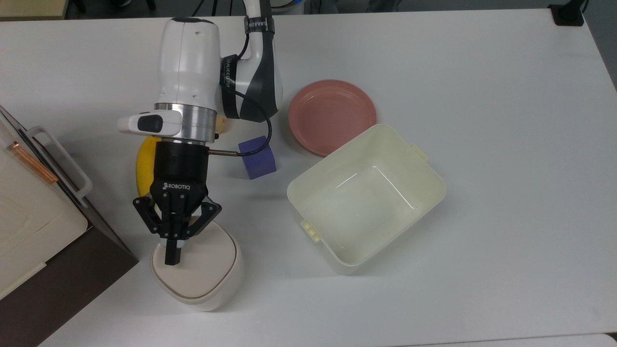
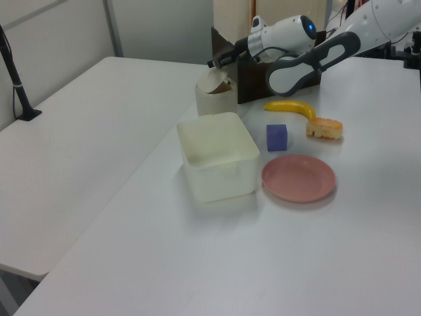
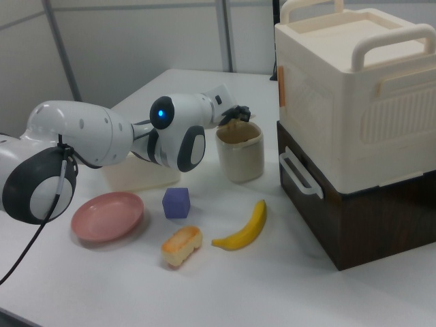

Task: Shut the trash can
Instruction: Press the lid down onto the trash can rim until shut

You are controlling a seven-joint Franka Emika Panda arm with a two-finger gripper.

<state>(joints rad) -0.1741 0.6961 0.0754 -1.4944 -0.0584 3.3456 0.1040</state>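
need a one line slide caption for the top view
Robot claw resting shut on the trash can lid, beside a cream tub, pink plate and purple cube.
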